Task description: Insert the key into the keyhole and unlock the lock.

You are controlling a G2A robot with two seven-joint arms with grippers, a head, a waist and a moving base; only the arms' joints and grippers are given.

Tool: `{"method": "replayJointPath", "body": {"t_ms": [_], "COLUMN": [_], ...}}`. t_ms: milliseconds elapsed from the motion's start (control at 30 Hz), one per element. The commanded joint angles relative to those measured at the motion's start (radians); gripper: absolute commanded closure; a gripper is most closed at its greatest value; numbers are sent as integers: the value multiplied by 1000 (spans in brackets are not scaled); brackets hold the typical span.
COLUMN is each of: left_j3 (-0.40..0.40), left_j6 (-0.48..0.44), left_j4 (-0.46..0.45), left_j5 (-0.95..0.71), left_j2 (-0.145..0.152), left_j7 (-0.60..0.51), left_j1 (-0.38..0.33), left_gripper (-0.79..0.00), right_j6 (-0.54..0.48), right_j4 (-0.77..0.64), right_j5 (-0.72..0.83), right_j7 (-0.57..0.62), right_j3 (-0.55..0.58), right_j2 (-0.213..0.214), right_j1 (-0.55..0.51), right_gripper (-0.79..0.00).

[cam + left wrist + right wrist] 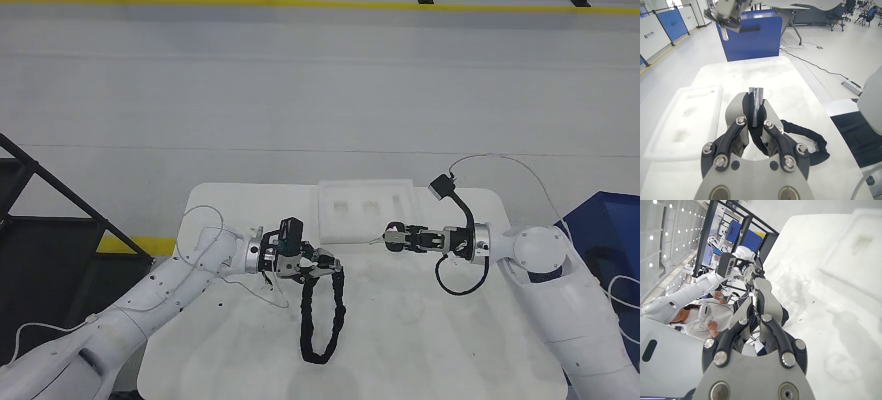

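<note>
Left tool (755,100) clenched on lock (755,92), barrel aimed at right tool (724,19) gripping key (725,35), blade pointing back toward lock

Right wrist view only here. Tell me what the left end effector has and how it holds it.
Observer: The left end effector is shut on the lock. The left wrist view shows the lock's chrome barrel sticking out beyond the grip.
Operator: Now give me the key's position against that barrel.
Observer: In the top view the key, held in the right end effector, points roughly toward the lock, with a clear gap between them. It is not inserted.
</note>
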Motion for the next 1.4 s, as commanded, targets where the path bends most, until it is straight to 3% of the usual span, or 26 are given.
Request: {"method": "replayJointPath", "body": {"t_ms": [0,133,267,667,1200,1367], "left_j3": [-8,-10,-2,45,45,36], "left_j6": [-1,-4,2,45,45,92], "left_j4": [-31,-76,-75,-9,-9,-34], "left_j5": [-11,-29,-41,34,34,11], "left_j2": [-2,-16,-38,-127,-127,-132], "left_j7": [-22,-57,-16,183,183,141], "left_j1": [-2,-11,-16,-83,-83,-57], "left_gripper": [0,0,0,0,0,0], "right_j6": [51,144,193,197,182,255], "right_j4": [-43,-166,-264,-430,-446,-533], "right_j5": [0,0,4,32,16,-124], "right_j7": [4,19,52,44,7,-20], "right_j3": [15,81,156,282,294,315], "right_j2": [6,24,41,64,65,75], "right_j1": [-21,-89,-146,-250,-270,-295], "right_gripper": [0,0,0,0,0,0]}}
